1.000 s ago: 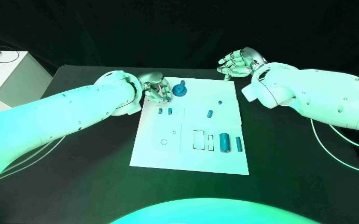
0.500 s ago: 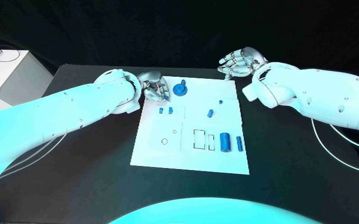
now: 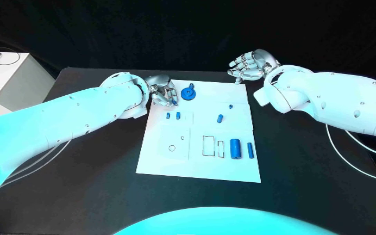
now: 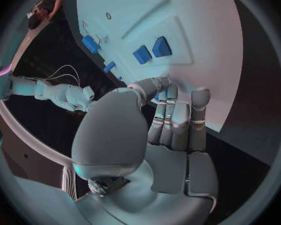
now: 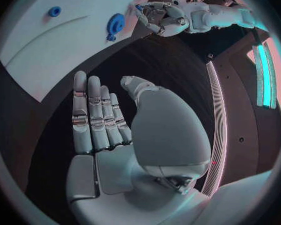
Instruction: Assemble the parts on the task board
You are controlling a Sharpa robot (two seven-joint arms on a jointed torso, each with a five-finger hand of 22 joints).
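The white task board (image 3: 196, 137) lies in the middle of the table. A blue gear (image 3: 188, 93) sits near its far edge, also seen in the right wrist view (image 5: 115, 23). Small blue parts lie further in: two blocks (image 3: 172, 116) (image 4: 151, 50), a peg (image 3: 219, 118), a tiny piece (image 3: 231, 106) and two cylinders (image 3: 241, 149). My left hand (image 3: 163, 91) hovers at the board's far left corner, just left of the gear, fingers (image 4: 175, 117) curled and holding a small blue part. My right hand (image 3: 249, 65) hangs beyond the far right corner, fingers (image 5: 97, 115) extended and empty.
Outlined recesses (image 3: 208, 146) mark the board's near half, beside a small ring mark (image 3: 171, 148). A white box (image 3: 16, 77) stands off the table's left side. Black table (image 3: 94, 159) surrounds the board.
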